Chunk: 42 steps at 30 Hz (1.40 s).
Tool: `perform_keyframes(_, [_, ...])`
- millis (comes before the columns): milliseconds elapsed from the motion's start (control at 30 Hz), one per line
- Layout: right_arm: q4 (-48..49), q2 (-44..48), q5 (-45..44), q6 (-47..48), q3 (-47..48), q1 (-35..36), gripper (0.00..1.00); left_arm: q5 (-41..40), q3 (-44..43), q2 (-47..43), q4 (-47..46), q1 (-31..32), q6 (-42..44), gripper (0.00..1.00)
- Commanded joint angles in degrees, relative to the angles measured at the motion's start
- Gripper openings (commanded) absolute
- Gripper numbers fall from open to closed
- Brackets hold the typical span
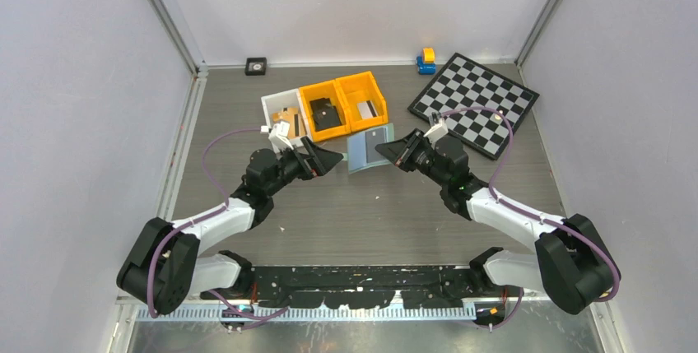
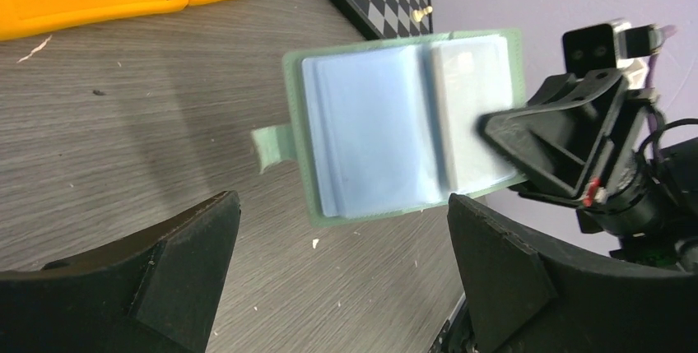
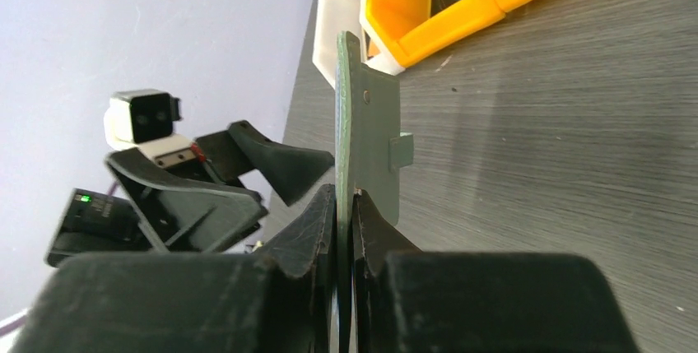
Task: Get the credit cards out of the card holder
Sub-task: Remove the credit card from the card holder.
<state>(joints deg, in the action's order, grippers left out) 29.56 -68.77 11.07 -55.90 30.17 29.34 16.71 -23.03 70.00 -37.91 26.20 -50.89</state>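
pale sage-green folding card holder (image 2: pixel 395 131) open flat, glossy light-blue inner sleeves (image 2: pixel 362 143) exposed; right claw (image 3: pixel 344 205) clamped on its edge; left claw (image 2: pixel 342 205) spread apart.

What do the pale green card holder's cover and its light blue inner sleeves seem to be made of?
The pale sage-green folding card holder has a cover that looks like matte faux leather or soft plastic: dull, even colour, no glare. Its clear light-blue inner sleeves are probably soft glossy vinyl: translucent, with a sheen and slightly wavy edges.
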Motion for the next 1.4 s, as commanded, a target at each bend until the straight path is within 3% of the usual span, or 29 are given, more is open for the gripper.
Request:
perform_keyframes(0, [5.66, 2.45, 1.11, 4.71, -1.90, 0.19, 0.00, -0.67, -1.14, -2.86, -1.95, 0.17, 0.82, 1.00])
perform_keyframes(733, [5.52, 12.15, 1.20, 7.30, -4.82, 0.10, 0.01, 4.79, -2.66, 1.52, -6.91, 0.17, -1.91, 1.00])
perform_keyframes(1167, [13.31, 11.36, 10.33, 3.06, -4.44, -0.11, 0.01, 15.96, -3.08, 10.84, -28.48, 0.17, -9.51, 1.00])
perform_keyframes(1367, [14.03, 11.37, 10.03, 2.76, -5.13, -0.29, 0.00, 15.53, -3.14, 11.37, -28.89, 0.17, -9.94, 1.00])
